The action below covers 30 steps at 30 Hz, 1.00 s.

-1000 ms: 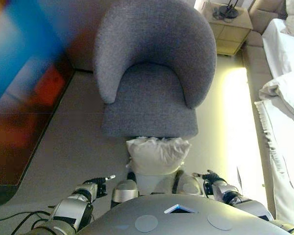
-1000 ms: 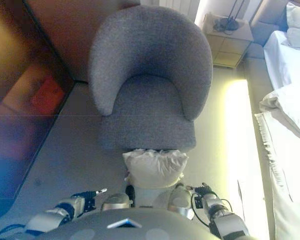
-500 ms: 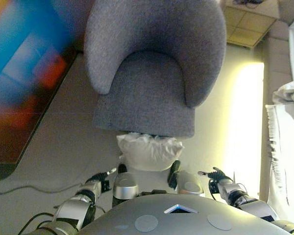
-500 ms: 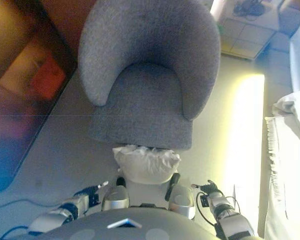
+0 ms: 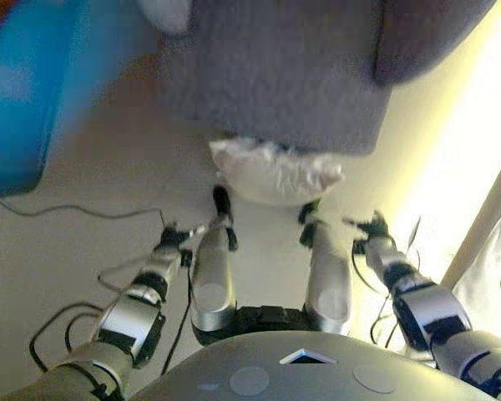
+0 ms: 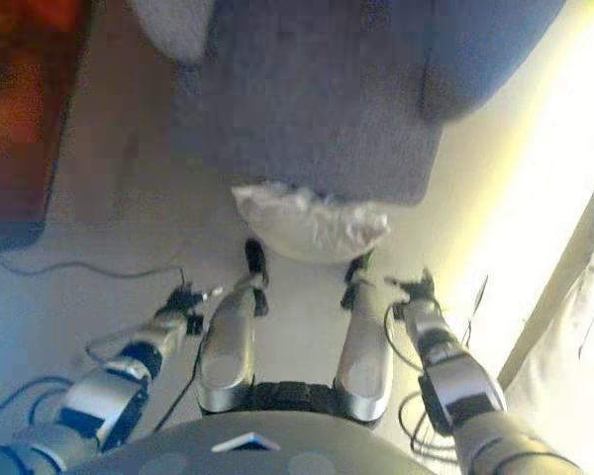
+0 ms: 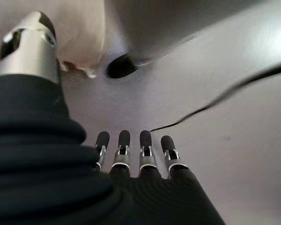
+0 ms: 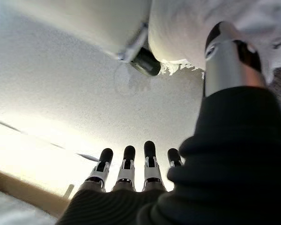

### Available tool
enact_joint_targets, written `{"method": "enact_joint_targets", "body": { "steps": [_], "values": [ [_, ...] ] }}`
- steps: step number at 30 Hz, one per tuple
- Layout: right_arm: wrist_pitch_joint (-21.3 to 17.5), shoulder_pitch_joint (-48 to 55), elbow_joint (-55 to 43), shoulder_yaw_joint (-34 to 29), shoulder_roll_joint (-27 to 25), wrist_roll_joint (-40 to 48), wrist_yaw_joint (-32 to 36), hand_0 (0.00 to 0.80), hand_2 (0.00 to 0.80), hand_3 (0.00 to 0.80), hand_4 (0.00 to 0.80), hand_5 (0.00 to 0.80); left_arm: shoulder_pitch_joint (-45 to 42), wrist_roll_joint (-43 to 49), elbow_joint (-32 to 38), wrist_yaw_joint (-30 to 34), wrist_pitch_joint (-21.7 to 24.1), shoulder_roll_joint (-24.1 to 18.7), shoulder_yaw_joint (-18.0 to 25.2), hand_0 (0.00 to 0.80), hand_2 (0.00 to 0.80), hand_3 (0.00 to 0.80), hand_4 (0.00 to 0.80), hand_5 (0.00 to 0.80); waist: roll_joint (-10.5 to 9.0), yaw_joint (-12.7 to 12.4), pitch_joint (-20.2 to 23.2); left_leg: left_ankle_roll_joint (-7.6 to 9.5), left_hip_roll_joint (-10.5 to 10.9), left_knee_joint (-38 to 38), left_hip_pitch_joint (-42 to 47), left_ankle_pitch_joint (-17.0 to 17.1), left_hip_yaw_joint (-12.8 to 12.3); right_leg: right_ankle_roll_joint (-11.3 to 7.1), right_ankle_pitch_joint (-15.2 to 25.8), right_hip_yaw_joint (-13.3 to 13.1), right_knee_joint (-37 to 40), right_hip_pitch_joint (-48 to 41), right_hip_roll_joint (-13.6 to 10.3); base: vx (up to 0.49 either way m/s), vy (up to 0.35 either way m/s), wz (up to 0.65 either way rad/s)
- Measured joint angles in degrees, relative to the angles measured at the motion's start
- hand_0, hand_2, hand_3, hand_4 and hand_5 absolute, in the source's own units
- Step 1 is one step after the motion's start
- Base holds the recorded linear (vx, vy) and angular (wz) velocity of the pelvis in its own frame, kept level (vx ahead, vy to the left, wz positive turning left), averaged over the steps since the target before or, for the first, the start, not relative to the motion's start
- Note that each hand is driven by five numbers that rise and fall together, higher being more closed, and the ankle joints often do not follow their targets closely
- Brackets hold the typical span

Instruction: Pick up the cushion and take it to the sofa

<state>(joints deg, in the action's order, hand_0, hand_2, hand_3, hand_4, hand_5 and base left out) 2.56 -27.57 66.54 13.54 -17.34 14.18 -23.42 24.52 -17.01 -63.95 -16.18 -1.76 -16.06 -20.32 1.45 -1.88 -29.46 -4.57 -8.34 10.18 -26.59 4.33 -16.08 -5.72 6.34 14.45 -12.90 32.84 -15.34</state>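
Note:
A white crumpled cushion (image 5: 275, 171) lies on the floor against the front of the grey armchair (image 5: 301, 75). It also shows in the right eye view (image 6: 312, 220) and in the right wrist view (image 8: 182, 28). My left hand (image 5: 177, 241) hangs low on the left, open and empty, a short way from the cushion. My right hand (image 5: 371, 230) hangs low on the right, open and empty, just beside the cushion's right end. Both wrist views show straight fingers (image 7: 133, 145) (image 8: 136, 161) over bare floor.
A dark cabinet (image 6: 20, 119) stands at the left. Black cables (image 5: 75, 213) run over the floor at the left. White bedding (image 5: 493, 276) hangs at the right edge. Pale floor lies between armchair and bed.
The camera has tipped down and closer: armchair and cushion slid up the picture. Both arms now reach further forward toward the floor beside the cushion.

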Motion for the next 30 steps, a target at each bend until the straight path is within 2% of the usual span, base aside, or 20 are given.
{"method": "enact_joint_targets", "body": {
  "steps": [1,5,7,9,10,12,14,16,24,30],
  "values": [
    [-0.3,-1.0,-1.0,0.5,0.3,0.0,-1.1,0.0,0.0,0.0,0.0,0.0,1.3,0.0,0.3,-1.3,1.0,1.0,-0.8,0.0,0.0,0.0,0.0,0.0,0.18,-0.2,-0.4,0.14,0.0,-0.4,-0.2,0.1,-0.8,0.03,1.0,0.4,1.5,0.1,-0.1,-0.099,-0.074,-0.29],
    [-1.1,-2.3,-5.0,2.2,0.8,0.0,-5.6,0.0,0.0,0.0,0.0,0.0,3.6,0.5,0.7,-8.6,3.9,4.1,-4.6,0.0,0.0,0.0,0.0,0.0,0.25,1.1,-0.4,-0.1,0.3,-0.7,-3.4,-0.2,-0.9,0.71,2.7,0.3,2.8,3.8,-0.2,-0.036,0.035,-0.17],
    [-1.8,-3.8,-5.2,2.2,0.4,0.0,-6.2,0.0,0.0,0.0,0.0,0.0,5.1,0.5,0.8,-8.6,7.2,4.5,-6.1,0.0,0.0,0.0,0.0,0.0,0.29,2.3,-0.4,-0.05,0.5,-0.4,-6.7,-0.1,-0.9,0.73,2.8,-0.1,2.3,7.5,-0.4,0.023,0.055,0.0],
    [-1.9,-4.5,-5.3,2.1,-0.7,0.0,-6.5,0.0,0.0,0.0,0.0,0.0,7.1,0.4,1.0,-8.6,8.7,4.1,-6.5,0.0,0.0,0.0,0.0,0.0,0.36,2.6,-0.4,-0.04,0.8,-0.4,-8.9,-0.1,-1.0,0.73,3.0,-1.4,1.7,10.7,-0.4,0.011,0.076,-0.15],
    [-3.2,-4.5,-4.8,1.9,-1.9,-0.1,-6.0,0.0,0.0,0.0,0.0,0.0,8.3,0.3,1.5,-8.6,9.0,3.7,-6.7,0.0,0.0,0.0,0.0,0.0,0.48,2.7,-0.5,-0.14,1.1,-0.5,-9.8,-0.2,-1.0,0.74,3.1,-2.2,1.3,12.5,-0.5,0.019,0.051,-0.24],
    [-8.4,-4.8,-1.8,1.3,-4.2,-0.5,-4.4,0.0,0.0,0.0,0.0,0.0,9.9,-0.4,2.2,-8.6,11.0,2.3,-6.7,0.0,0.0,0.0,0.0,0.0,0.74,2.6,-0.5,-0.33,1.6,-0.5,-11.5,-0.4,-0.8,0.71,3.1,-3.8,0.2,15.7,-0.8,0.021,0.009,-0.21],
    [-10.5,-5.5,-1.0,1.5,-5.9,-0.5,-3.7,0.0,0.0,0.0,0.0,0.0,11.4,-2.6,1.8,-8.6,12.5,0.8,-6.0,0.0,0.0,0.0,0.0,0.0,0.97,3.6,-0.5,-0.38,1.8,-0.3,-13.7,-0.4,-0.7,0.77,3.5,-4.6,0.0,18.4,-0.9,-0.015,-0.018,-0.12],
    [-10.5,-7.1,-1.2,1.7,-6.6,-0.8,-4.0,0.0,0.0,0.0,0.0,0.0,12.8,-4.1,1.9,-8.6,14.0,-0.2,-5.4,0.0,0.0,0.0,0.0,0.0,1.23,4.4,-0.5,-0.46,1.6,0.5,-16.1,-0.5,-0.6,1.2,3.9,-4.7,0.0,20.8,-0.8,-0.028,-0.016,-0.06],
    [-9.6,-14.3,-3.9,2.2,-8.3,-2.2,-7.2,0.0,0.0,0.0,0.0,0.0,15.6,-11.9,5.5,-8.8,17.6,-0.2,-4.9,0.0,0.0,0.0,0.0,0.0,2.55,4.0,-0.5,-0.73,1.1,4.7,-26.6,-0.7,0.5,2.13,4.8,-5.4,-1.4,30.3,-0.6,-0.009,0.006,0.04],
    [-8.3,-22.2,-5.8,3.4,-10.5,-3.0,-8.4,0.0,0.0,0.0,0.0,0.0,18.5,-22.2,6.8,-9.3,19.0,-0.1,1.1,0.0,0.0,0.0,0.0,0.0,3.03,2.7,-0.5,-0.66,0.4,7.6,-34.7,-0.7,1.9,2.93,5.7,-5.0,-2.0,36.7,-0.4,0.009,0.003,0.1]
  ]
}}
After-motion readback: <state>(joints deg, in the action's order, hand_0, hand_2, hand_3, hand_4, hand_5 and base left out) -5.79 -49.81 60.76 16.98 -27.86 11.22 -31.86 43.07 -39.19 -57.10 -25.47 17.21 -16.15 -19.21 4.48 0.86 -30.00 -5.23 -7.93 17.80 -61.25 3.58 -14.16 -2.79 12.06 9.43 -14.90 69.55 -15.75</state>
